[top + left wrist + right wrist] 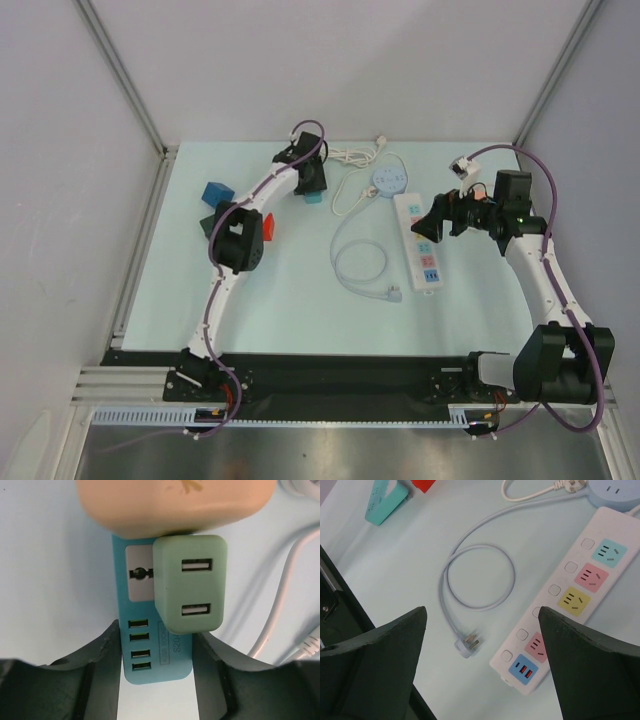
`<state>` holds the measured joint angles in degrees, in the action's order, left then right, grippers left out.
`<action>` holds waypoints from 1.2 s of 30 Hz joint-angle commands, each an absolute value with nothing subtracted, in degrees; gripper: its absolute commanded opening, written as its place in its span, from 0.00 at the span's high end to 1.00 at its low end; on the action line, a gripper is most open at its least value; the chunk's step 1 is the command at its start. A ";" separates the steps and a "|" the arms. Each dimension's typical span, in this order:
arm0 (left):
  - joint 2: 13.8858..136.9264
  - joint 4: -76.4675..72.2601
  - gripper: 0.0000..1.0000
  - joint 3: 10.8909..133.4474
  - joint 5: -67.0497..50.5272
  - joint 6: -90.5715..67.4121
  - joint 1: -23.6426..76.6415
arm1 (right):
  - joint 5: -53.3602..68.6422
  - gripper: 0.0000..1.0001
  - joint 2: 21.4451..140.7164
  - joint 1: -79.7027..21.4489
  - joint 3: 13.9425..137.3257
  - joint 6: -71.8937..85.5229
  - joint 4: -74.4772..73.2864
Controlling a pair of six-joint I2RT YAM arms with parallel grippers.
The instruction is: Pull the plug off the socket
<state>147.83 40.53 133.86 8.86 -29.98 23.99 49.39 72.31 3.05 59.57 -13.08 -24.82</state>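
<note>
Plug (190,582), pale green, sits in the teal socket (150,650) on the counter (50,590). I have the left pincer (156,645) straddling the socket's near end, probably to brace it, fingers hard against both sides, though I cannot tell if they press. The right pincer (482,612) hangs wide open and empty, and a peach block (175,505) hides the socket's far end.

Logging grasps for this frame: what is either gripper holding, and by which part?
Right gripper: nothing. Left gripper straddles the USB end of the teal plastic socket block; whether it grips cannot be told.
</note>
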 commanded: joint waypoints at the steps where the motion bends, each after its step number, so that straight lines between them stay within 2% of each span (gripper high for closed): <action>1: 142.41 36.84 0.90 129.48 7.65 -28.66 24.34 | 50.27 0.00 71.72 2.64 59.41 -12.22 -22.94; 3: 138.45 32.01 1.00 122.81 7.56 -26.81 24.43 | 50.97 0.00 72.77 2.29 59.24 -11.95 -22.94; 12: 110.24 8.10 1.00 83.62 -0.86 -22.33 24.43 | 56.59 0.01 78.04 -2.11 58.36 -9.23 -21.62; 15: 101.64 1.16 1.00 70.26 -4.12 -22.50 24.61 | 59.66 0.01 80.06 -2.64 56.96 -5.55 -18.73; 19: 91.77 -8.93 1.00 52.44 -7.99 -24.08 25.66 | 62.40 0.02 82.17 -3.60 53.36 4.19 -7.78; 23: 85.18 -16.06 1.00 41.61 -11.51 -29.25 27.15 | 61.71 0.04 85.42 -6.76 49.75 15.09 1.39; 29: 79.72 -26.36 1.00 30.07 -13.71 -37.43 31.20 | 57.83 0.04 89.21 -14.32 49.48 16.96 3.34; 33: 77.26 -27.51 1.00 26.64 -12.13 -38.06 35.59 | 56.16 0.03 89.47 -16.00 51.32 10.66 0.27; 36: 76.29 -26.55 1.00 24.88 -12.22 -37.36 37.52 | 57.39 0.01 89.47 -16.35 54.31 -1.46 -10.59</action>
<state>79.57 -19.27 25.41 -9.41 -36.58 35.53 57.28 89.56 -16.19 50.59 8.78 -3.95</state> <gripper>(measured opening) 0.540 0.987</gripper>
